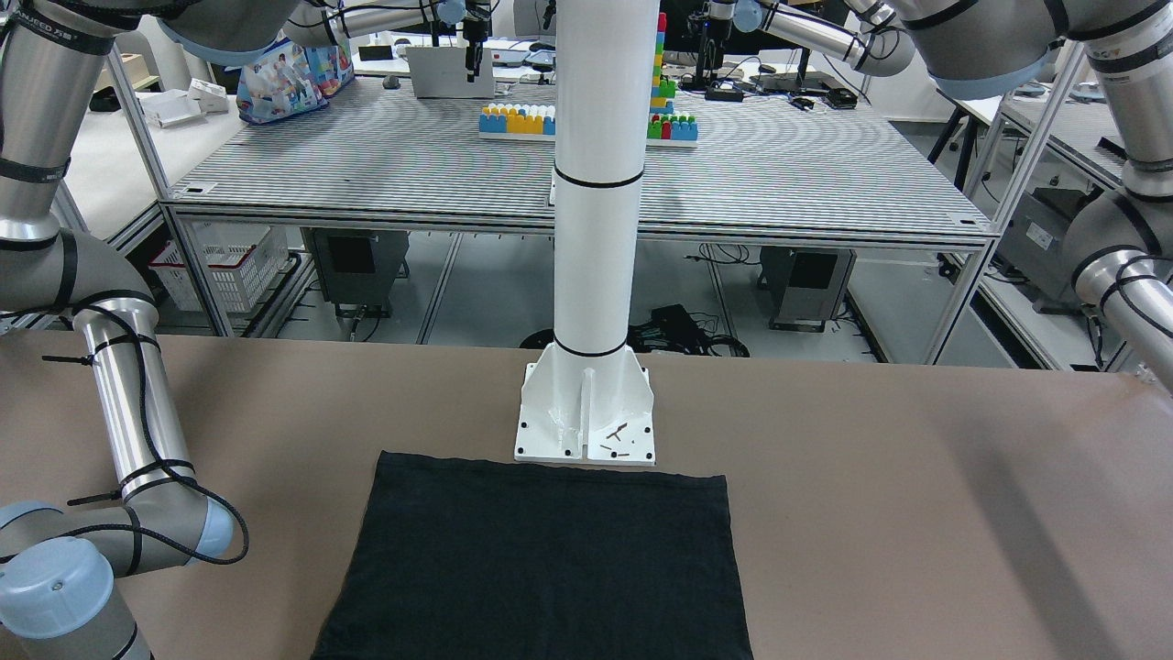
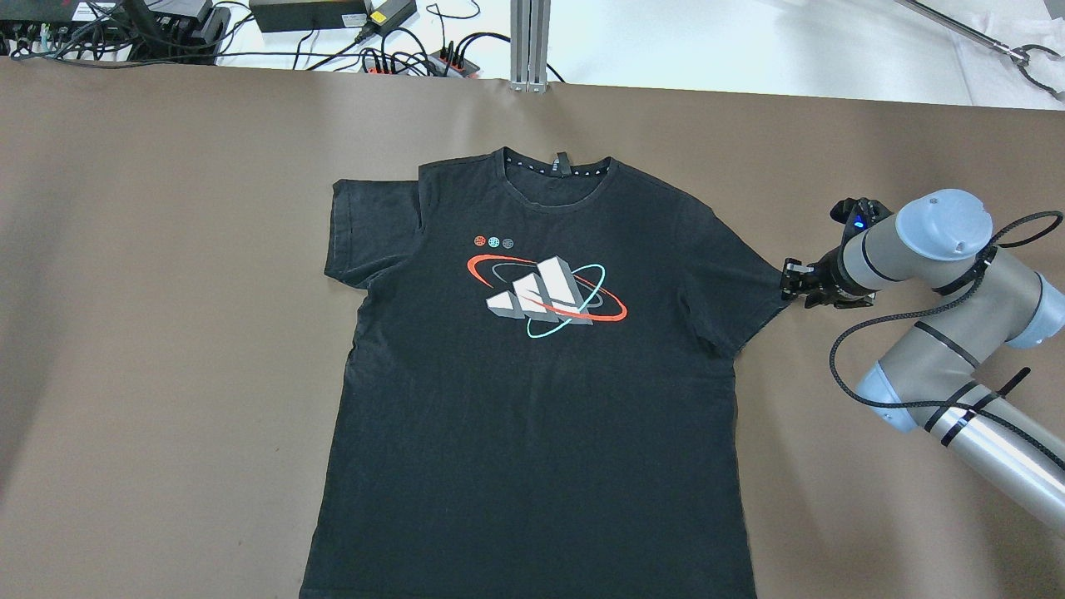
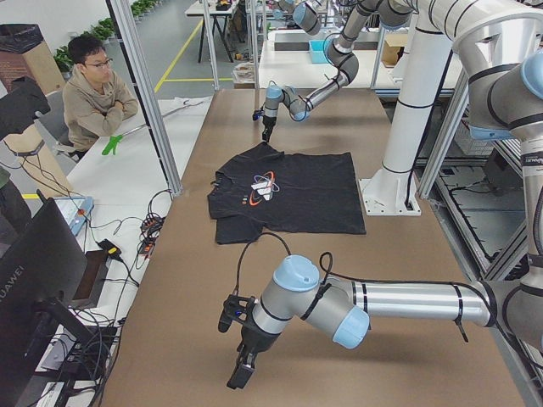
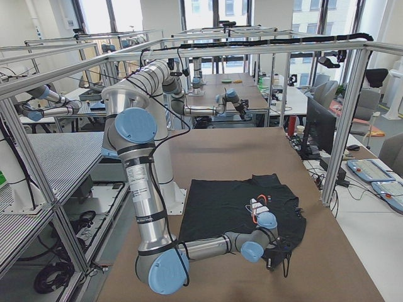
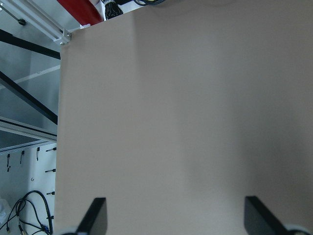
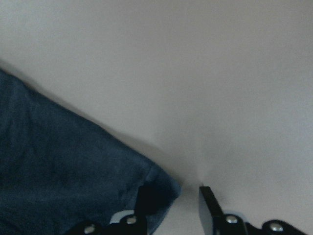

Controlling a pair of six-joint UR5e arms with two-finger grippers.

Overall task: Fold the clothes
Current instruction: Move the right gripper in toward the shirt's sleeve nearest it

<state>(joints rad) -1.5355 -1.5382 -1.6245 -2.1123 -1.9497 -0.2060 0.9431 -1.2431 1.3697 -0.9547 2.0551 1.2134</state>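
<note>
Black printed fabric T-shirt (image 2: 532, 399) flat mid-frame on brown surface (image 2: 166, 333). R gripper (image 6: 175, 192) slightly open at sleeve corner; L gripper (image 5: 175, 201) wide open, empty.

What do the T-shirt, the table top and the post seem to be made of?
T-shirt: soft knit fabric, likely cotton, matte and slightly faded black; it lies limp with small wrinkles.
Table top: smooth brown sheet with dull sheen; material unclear.
Post: probably painted metal, glossy white, with a bolted, ribbed base plate.
</note>
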